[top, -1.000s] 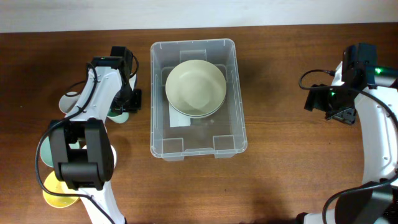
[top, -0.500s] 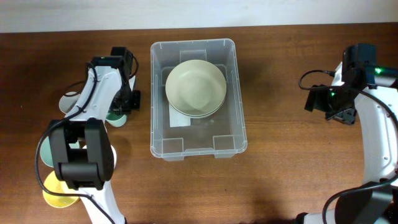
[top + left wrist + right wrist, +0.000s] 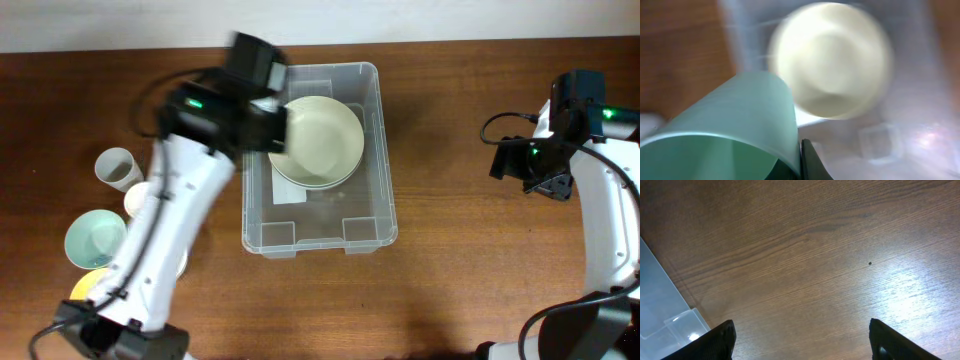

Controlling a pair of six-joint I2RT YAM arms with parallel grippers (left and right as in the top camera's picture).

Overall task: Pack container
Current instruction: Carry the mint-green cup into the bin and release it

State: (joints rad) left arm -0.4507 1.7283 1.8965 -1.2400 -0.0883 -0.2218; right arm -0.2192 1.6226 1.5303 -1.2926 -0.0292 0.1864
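Where the left arm (image 3: 180,200) reaches across the table (image 3: 450,270), the left gripper (image 3: 266,126) hangs over the upper-left part of the container (image 3: 386,190), as seen from overhead, just beside the nested cream bowls (image 3: 318,135). Arm and gripper are blurred in this view. The jaws are clamped on a green cup (image 3: 735,125), whose pale wall fills the lower left of the left wrist view, with 2 dark fingers (image 3: 809,161) against it. Past the cup, that view looks down on the bowls and the clear container floor, both blurred. The container lies at the centre of the table, its long axis running away from the robot. The bowls sit in its far half, and a white label (image 3: 290,192) shows on the base. The right gripper (image 3: 801,345) hangs well apart to the container's right, its jaws spread wide and empty above bare wood. Only 1 corner of the container enters the right wrist view, at lower left. Left of the container stand a white cup (image 3: 117,167), a pale teal bowl (image 3: 93,240) and a yellow bowl (image 3: 82,290).
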